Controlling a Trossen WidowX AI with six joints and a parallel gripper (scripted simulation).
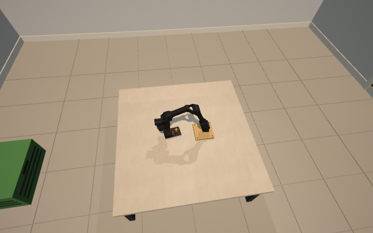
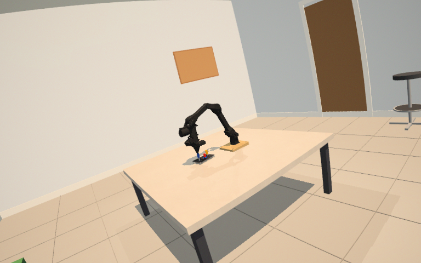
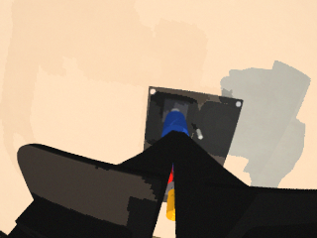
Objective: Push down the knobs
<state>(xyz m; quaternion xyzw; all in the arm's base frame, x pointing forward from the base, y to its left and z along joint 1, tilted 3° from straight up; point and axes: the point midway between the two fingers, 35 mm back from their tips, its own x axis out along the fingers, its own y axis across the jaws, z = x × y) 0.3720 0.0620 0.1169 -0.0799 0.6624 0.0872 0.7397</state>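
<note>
The dark circuit board (image 1: 178,133) (image 2: 210,156) (image 3: 218,119) stands on the table. A blue knob (image 2: 198,155) (image 3: 174,122) stands upright near its far end; pale shaft shows below the knob in the exterior view. A red knob (image 1: 172,133) (image 2: 204,155) (image 3: 170,177) is in the middle, and a yellow knob (image 1: 176,129) (image 2: 206,152) (image 3: 170,205) stands nearer the arm's base. My gripper (image 2: 197,152) (image 3: 176,137) is shut, pointing down, its tips at the top of the blue knob. Whether they touch it cannot be told. The tips hide part of the board.
A small silver pin (image 3: 199,134) stands on the board beside the blue knob. The arm's base is on a wooden plate (image 1: 199,136) (image 2: 227,148). The table (image 1: 188,184) (image 2: 232,192) carries both. A green box (image 1: 6,164) is on the floor, away from the table.
</note>
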